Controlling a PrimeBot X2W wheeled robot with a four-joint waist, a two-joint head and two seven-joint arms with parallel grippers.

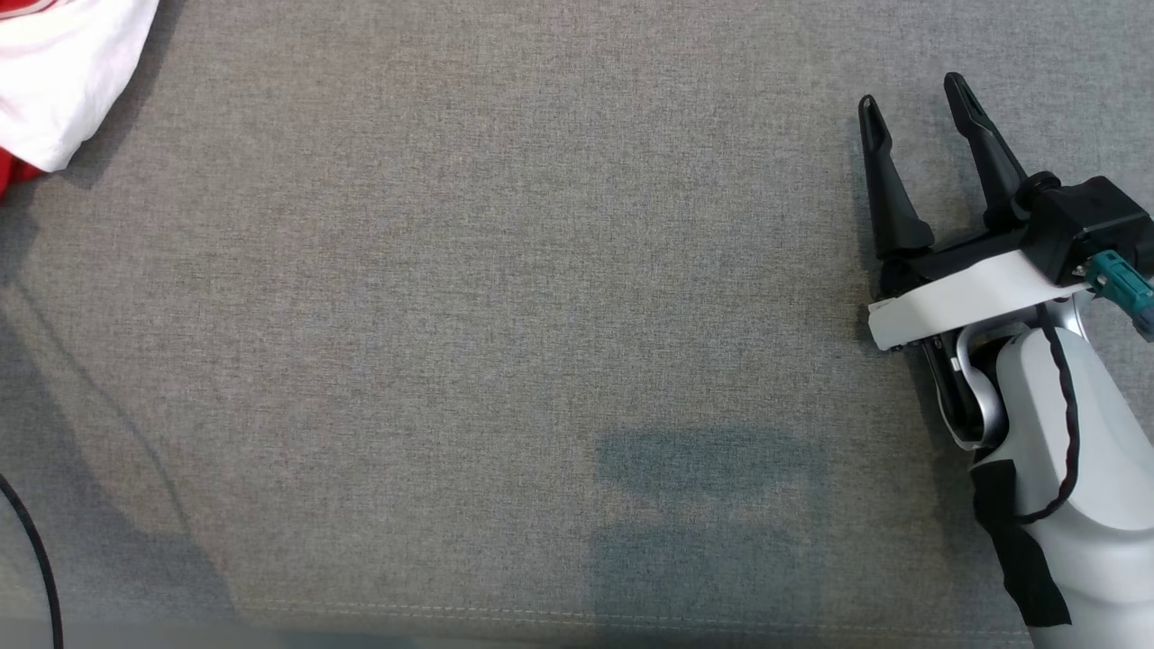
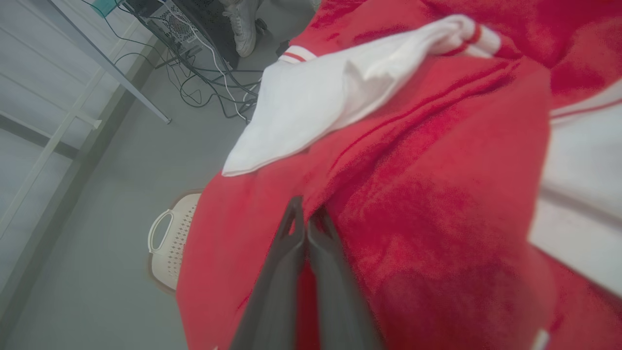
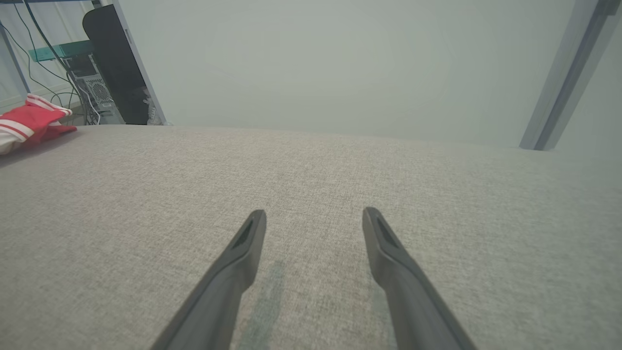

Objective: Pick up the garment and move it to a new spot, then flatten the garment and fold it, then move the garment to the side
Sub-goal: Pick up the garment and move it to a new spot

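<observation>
Left gripper (image 2: 307, 213) is clamped, both dark fingers pressed together on a fold of the red garment (image 2: 413, 204); we read that as a pinch on the cloth. Right gripper (image 1: 912, 93) is released, fingers spread wide with nothing between them. It sits low over the grey surface (image 1: 469, 315) at the right of the head view, well apart from the garment. We can't tell if its tips touch.

Surface: grey woven fabric top, flat. A stitched seam (image 1: 541, 615) runs along the near edge, and we see two darker bluish patches (image 1: 712, 505) near the bottom middle. A thin black cable (image 1: 36, 559) curves at the lower left corner of the head view.

Room: pale grey floor (image 2: 112, 204) and a pale wall (image 3: 340, 63). We note a computer tower (image 2: 180, 24) with tangled cables (image 2: 209, 92), and a white shoe (image 2: 241, 29) just beside it. A slanted metal bar (image 2: 112, 68) crosses the floor area. A white perforated basket (image 2: 170, 243) with a handle is partly hidden behind the red cloth in the left wrist view.

Garment: red, fuzzy-looking cloth with white panels and red-and-white striped trim (image 2: 476, 39), crumpled and not flat. In the head view we get a white part and a sliver of red at the surface's top left corner. In the right wrist view it lies at the far left of the surface.
</observation>
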